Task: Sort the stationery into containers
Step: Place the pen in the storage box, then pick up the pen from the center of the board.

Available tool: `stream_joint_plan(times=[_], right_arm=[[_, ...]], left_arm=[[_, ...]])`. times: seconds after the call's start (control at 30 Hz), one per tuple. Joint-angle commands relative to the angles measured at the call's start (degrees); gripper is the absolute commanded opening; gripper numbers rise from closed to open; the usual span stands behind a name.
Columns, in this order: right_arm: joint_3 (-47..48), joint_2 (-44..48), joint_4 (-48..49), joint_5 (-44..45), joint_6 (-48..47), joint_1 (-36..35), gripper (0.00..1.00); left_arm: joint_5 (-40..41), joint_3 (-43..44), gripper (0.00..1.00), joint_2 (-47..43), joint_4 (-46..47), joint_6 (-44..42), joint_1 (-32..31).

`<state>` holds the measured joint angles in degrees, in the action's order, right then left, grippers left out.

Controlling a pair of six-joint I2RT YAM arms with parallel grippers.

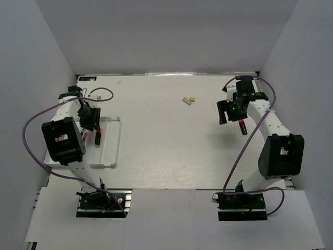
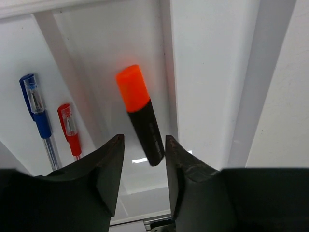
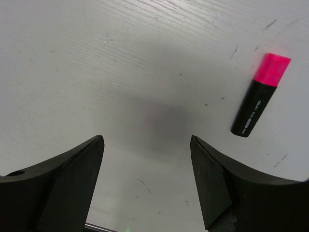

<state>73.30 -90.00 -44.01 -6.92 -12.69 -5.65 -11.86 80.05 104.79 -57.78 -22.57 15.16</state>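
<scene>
While pink highlighter (image 3: 260,96) lies slanted by the desk's right edge, right gripper (image 3: 146,139) hangs spread just left of it | left gripper (image 2: 143,137) far off, spread over tray (image 2: 212,72)

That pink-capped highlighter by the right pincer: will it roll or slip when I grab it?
The pink-capped highlighter looks short, rigid plastic, so probably stiff and light. Lying on its side, it might roll if nudged sideways. Its smooth black body may slip in the right pincer.
</scene>
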Motion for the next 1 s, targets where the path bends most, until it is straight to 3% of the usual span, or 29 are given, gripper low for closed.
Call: stream_joint_plan(times=[0.0,0.13,0.47,0.63,0.97], right_arm=[[2.29,-0.62,-0.81,1.64,-0.85,1.6,0.77],[2.46,-0.8,-0.99,1.64,-0.93,2.92,0.77],[4.75,-4.48,0.68,6.65,-5.58,9.77,0.71],[5.1,-9.39,2.26,9.03,-7.7,12.77,0.7],[9.32,-18.1,2.0,5.42,-8.67,15.93,0.64]], left_arm=[[-1.06,2.65,0.51,0.06,-0.49,1.03,-0.22],[-2.38,4.5,0.55,-0.46,-1.28,1.74,-0.22],[-13.19,10.82,0.51,-8.73,-0.67,2.44,-4.17],[-12.05,9.78,0.51,-10.74,0.91,2.44,-8.03],[-11.08,5.99,0.51,-13.12,4.16,5.25,-13.22]])
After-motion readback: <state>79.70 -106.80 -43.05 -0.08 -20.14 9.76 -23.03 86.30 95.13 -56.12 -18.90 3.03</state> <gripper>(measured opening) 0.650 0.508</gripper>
